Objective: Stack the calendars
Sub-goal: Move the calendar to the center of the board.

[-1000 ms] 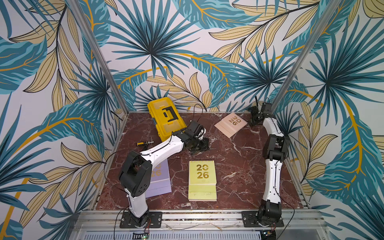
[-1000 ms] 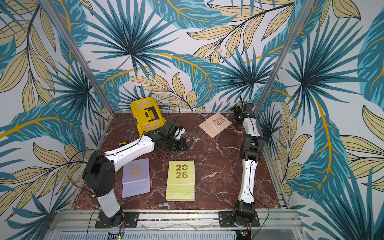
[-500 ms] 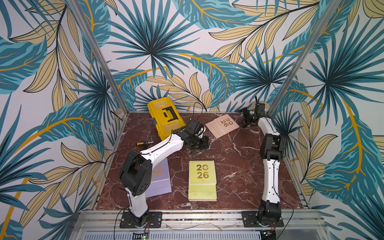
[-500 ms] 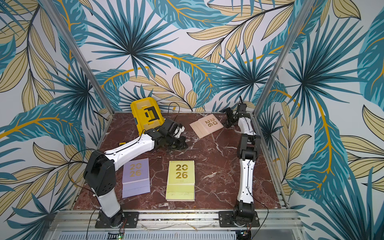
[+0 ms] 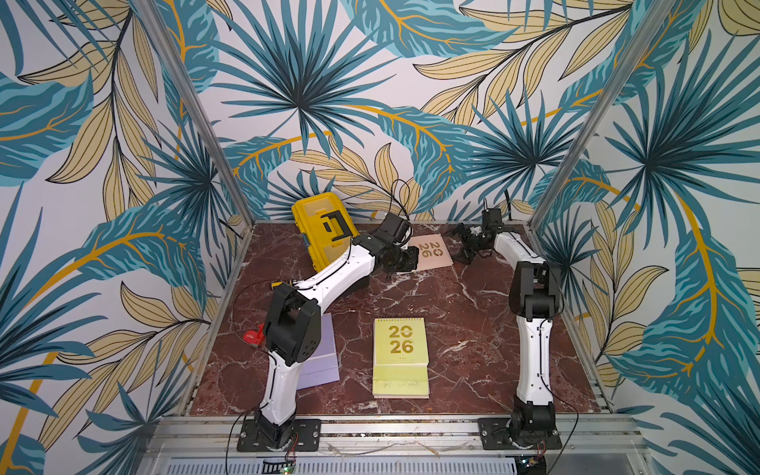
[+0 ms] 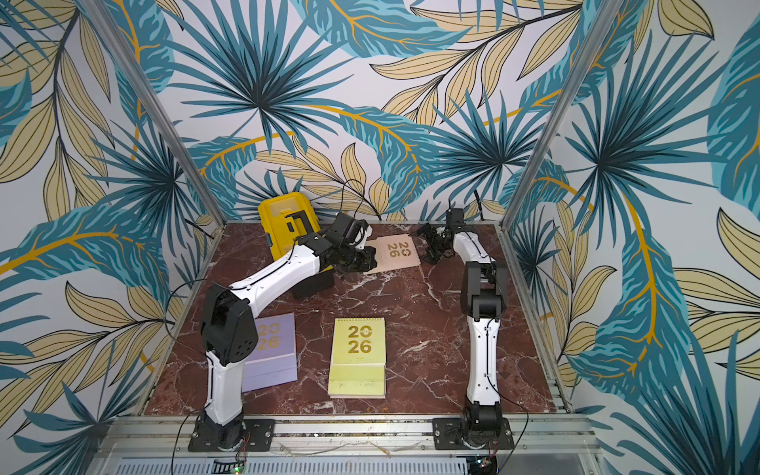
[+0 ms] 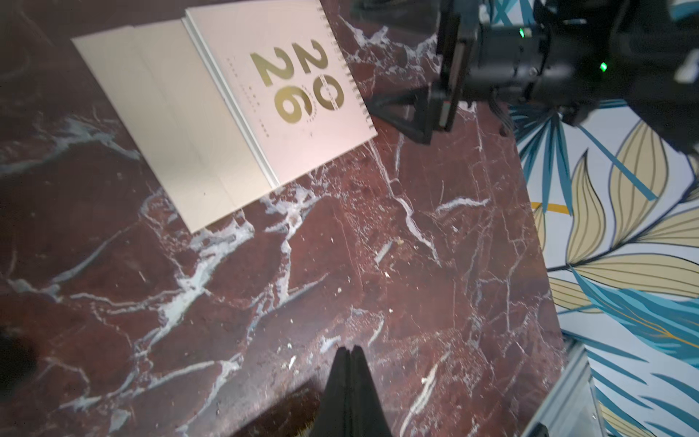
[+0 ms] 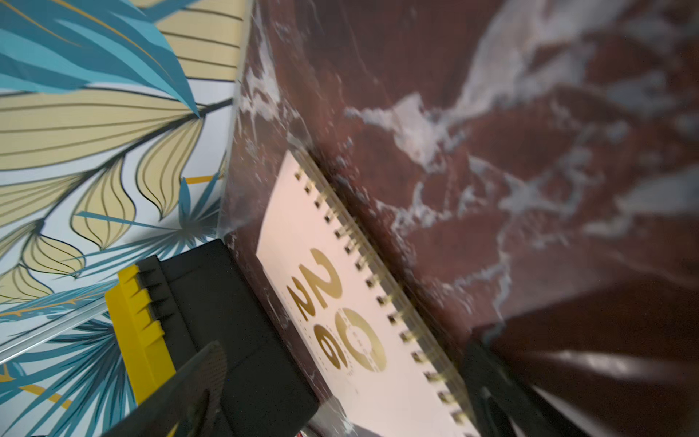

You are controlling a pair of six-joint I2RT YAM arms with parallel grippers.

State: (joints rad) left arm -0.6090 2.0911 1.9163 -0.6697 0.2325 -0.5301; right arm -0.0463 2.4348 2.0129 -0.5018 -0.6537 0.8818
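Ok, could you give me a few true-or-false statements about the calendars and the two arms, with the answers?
1. The peach calendar lies at the back, between the left fingers and the right fingers. True.
2. The left fingers are spread wide. False: they are shut and hold nothing.
3. The green calendar lies flat on the table with nothing on it. True.
4. The right fingers hold the peach calendar in the air. False: they are open, and it lies flat on the table.
5. A yellow toolbox sits at the back. True.
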